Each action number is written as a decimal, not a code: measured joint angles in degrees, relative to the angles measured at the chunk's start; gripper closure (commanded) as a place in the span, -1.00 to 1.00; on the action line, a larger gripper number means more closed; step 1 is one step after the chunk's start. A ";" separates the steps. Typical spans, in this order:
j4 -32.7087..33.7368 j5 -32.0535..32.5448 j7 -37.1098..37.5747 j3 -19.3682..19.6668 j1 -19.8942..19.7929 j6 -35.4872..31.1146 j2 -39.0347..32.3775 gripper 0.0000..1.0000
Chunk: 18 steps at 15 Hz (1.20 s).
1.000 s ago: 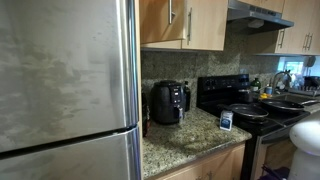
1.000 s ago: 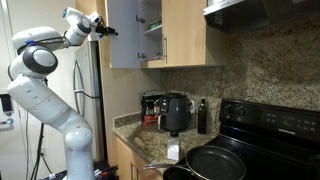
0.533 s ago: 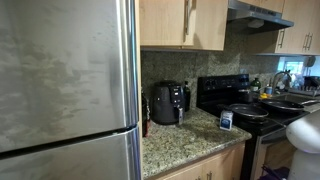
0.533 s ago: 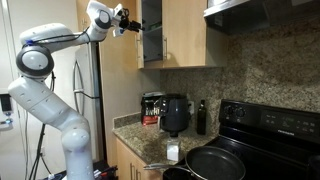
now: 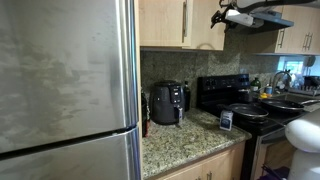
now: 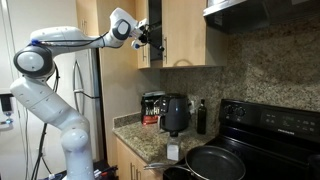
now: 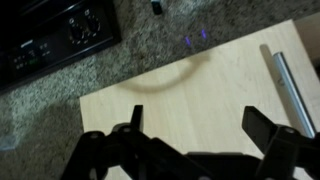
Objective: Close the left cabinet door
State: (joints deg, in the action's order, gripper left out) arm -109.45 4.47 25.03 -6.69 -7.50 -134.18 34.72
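Pincer: the pincer [image 7: 193, 115] has its fingers spread wide with nothing between them. In the wrist view the two dark fingers stand either side of a bare stretch of wood.
Left cabinet door: the left cabinet door [image 5: 160, 22] hangs high on the wall, right of the fridge [image 5: 60, 80] and above the granite tabletop [image 5: 185, 135]. It stands ajar, with a dark gap between it and its twin door.
Why held so: the arm [image 6: 75, 40] reaches up and far out at cabinet height. Open fingers suggest a push on the door's face, not a grab at the bar.
Door relative to pincer: the right-hand twin door's pale face lies right in front of the fingers. Its silver bar handle [image 7: 290, 85] sits out beyond one finger, ungripped. Touching or just apart, I cannot tell.
Step, as judged: the last press home.
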 measured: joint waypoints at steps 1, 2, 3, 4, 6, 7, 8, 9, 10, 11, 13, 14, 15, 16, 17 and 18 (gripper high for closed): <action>-1.67 -2.70 -0.01 0.32 1.59 1.14 1.01 -1.00; -3.20 -5.46 -0.05 0.64 3.29 2.55 2.42 -1.00; -4.81 -8.34 -0.10 0.97 5.10 4.18 4.34 -1.00; -6.30 -11.05 -0.13 1.31 6.79 6.06 6.54 -1.00; -8.66 -16.14 -0.14 1.89 9.86 11.60 11.47 -1.00; -9.26 -18.20 -0.14 1.99 10.96 15.06 13.54 -1.00; -9.70 -19.38 -0.09 2.03 11.79 17.64 15.34 -1.00; -10.12 -19.86 -0.04 2.03 12.21 18.63 16.56 -1.00; -10.43 -20.06 -0.04 2.06 12.35 18.93 17.18 -1.00; -10.68 -20.11 -0.04 2.10 12.36 18.96 17.28 -1.00; -10.96 -20.12 -0.04 2.14 12.36 18.96 17.00 -1.00; -10.98 -20.12 -0.04 2.15 12.36 18.95 16.86 -1.00; -10.98 -20.12 -0.04 2.17 12.36 18.95 16.80 -1.00; -10.98 -20.12 -0.04 2.17 12.36 18.95 16.79 -1.00; -10.98 -20.12 -0.04 2.17 12.36 18.95 16.80 -1.00; -10.98 -20.12 -0.04 2.18 12.36 18.95 16.80 -1.00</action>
State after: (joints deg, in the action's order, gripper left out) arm -120.43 -15.66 24.99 -4.52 4.86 -115.23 51.51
